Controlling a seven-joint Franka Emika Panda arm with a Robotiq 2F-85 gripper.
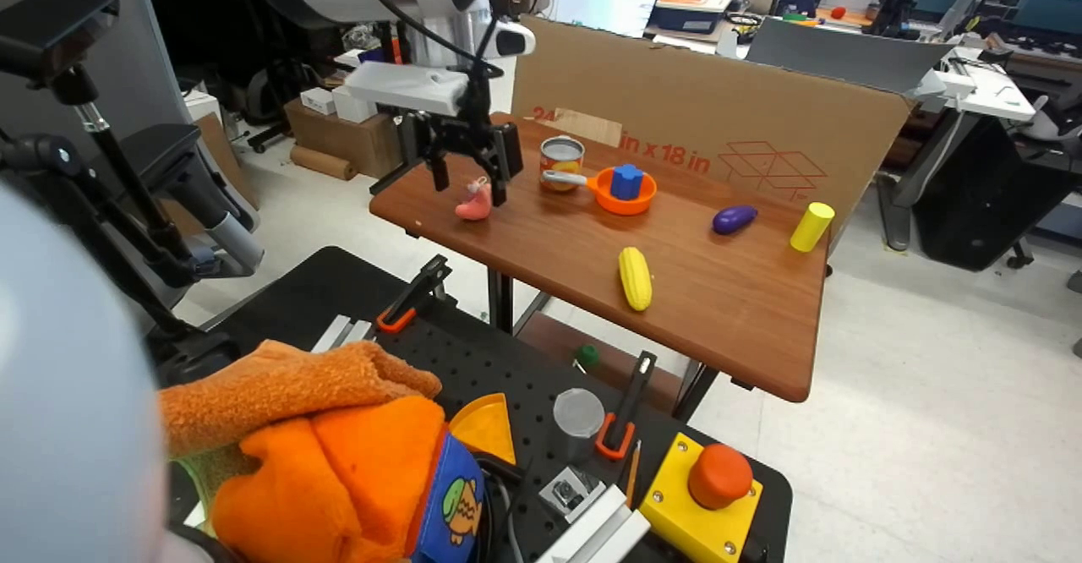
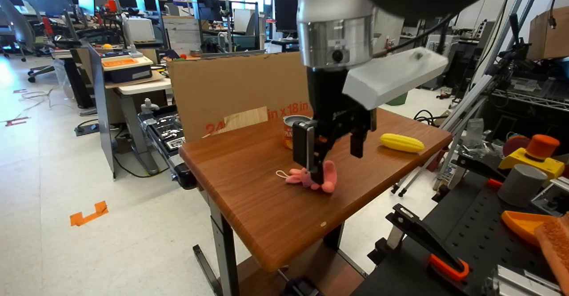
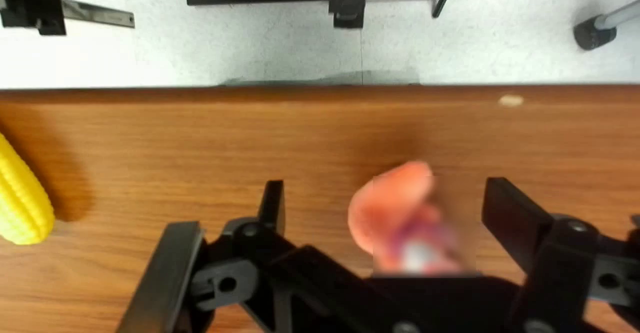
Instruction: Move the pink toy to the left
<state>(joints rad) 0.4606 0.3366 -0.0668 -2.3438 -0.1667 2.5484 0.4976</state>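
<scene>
Half guessing the feel of the pink toy (image 3: pixel 397 218): looking plush, probably weighing little, squashing easily. Lying on the worktop (image 3: pixel 300 138), framed by the spread gripper (image 3: pixel 387 198), at three o'clock from the yellow corn (image 3: pixel 20 198) in the wrist view. Best pinching across the curled end (image 2: pixel 330 177).

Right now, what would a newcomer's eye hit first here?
Probably the open gripper over the brown table, its fingers on either side of the pink toy in the wrist view. Then, in an exterior view, the bright orange cloth heaped in the foreground and the orange-red button on its yellow box, near a corner of the black bench.
</scene>
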